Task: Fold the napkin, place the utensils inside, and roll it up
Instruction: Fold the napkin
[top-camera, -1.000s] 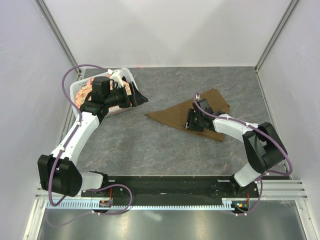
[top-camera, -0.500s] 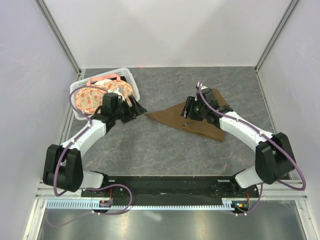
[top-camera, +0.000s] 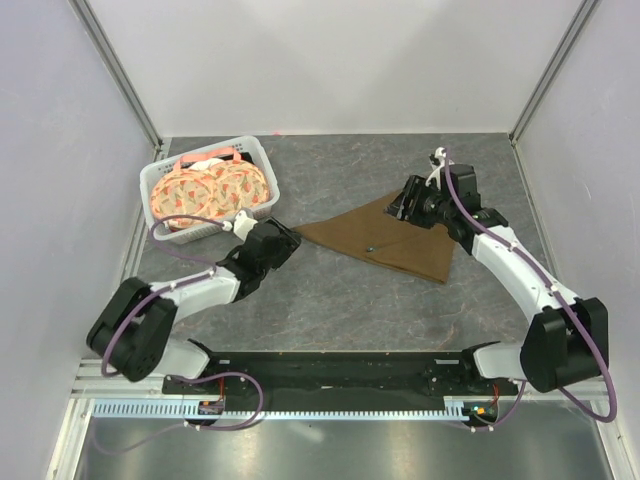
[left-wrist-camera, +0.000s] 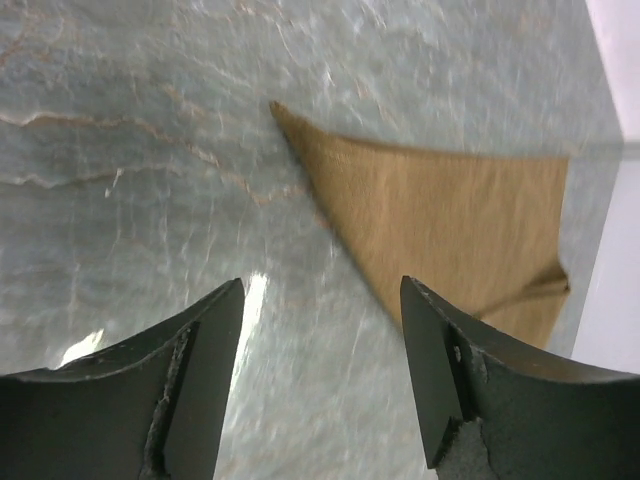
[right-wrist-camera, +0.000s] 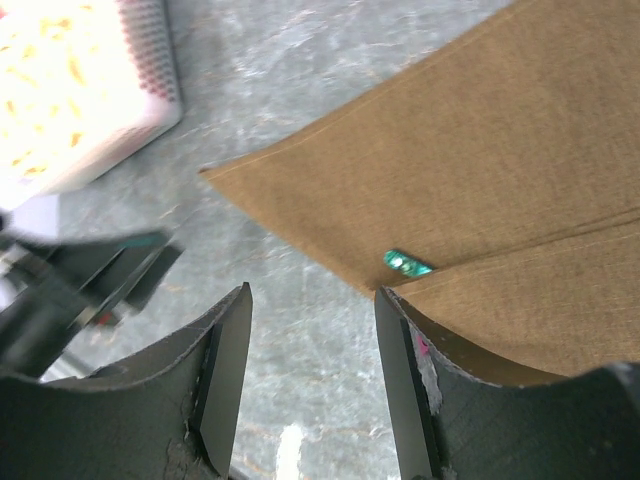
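Observation:
The brown napkin lies folded into a triangle on the table, right of centre; it also shows in the left wrist view and the right wrist view. Only a teal-green tip of the utensil pokes out from under a folded flap; it is a small dot in the top view. My left gripper is open and empty, low over the table just left of the napkin's left corner. My right gripper is open and empty above the napkin's far edge.
A white basket with an orange-patterned cloth bag stands at the far left; its corner shows in the right wrist view. White walls close in the table on three sides.
My left arm has drawn back from the basket and swung down toward the napkin's left corner. My right gripper has lifted off the napkin and moved back to the right.

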